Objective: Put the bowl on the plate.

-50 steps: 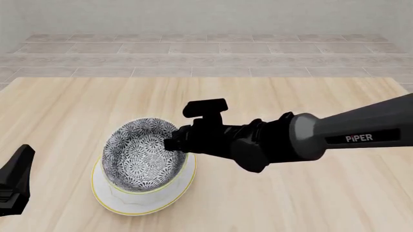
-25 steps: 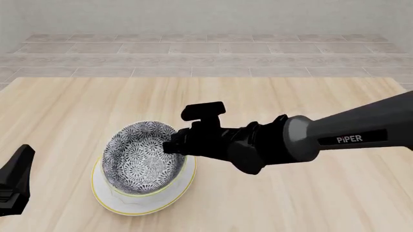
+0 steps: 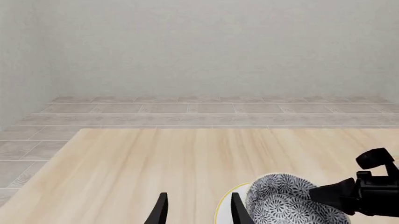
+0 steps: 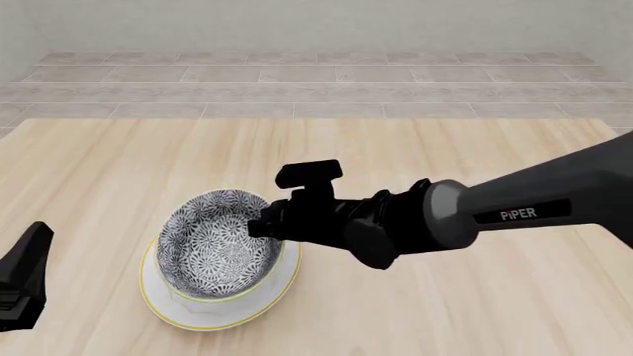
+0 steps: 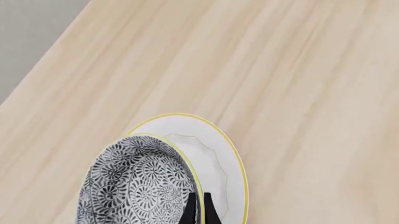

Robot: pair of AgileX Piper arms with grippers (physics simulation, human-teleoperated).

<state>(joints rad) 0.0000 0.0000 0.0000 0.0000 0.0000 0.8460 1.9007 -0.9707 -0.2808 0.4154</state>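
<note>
The bowl (image 4: 218, 245), patterned dark blue and white inside with a pale yellow rim, hangs tilted low over the white yellow-rimmed plate (image 4: 203, 323) at the front left of the table. Whether its base touches the plate I cannot tell. My right gripper (image 4: 261, 225) is shut on the bowl's right rim. In the right wrist view its fingers (image 5: 188, 213) pinch the rim of the bowl (image 5: 134, 184), with the plate (image 5: 218, 158) showing beyond. My left gripper (image 3: 198, 197) is open with nothing between its fingers, left of the plate (image 3: 225, 201) and bowl (image 3: 283, 203).
The pale wooden table (image 4: 425, 148) stretches wide around the plate, and a tiled floor and grey wall lie past its far edge. The left gripper's body (image 4: 22, 285) stays at the front left corner. My right arm (image 4: 514, 211) crosses in from the right.
The right gripper has come down and slightly left with the bowl, bringing it lower over the plate and less steeply tilted. The left arm has not moved.
</note>
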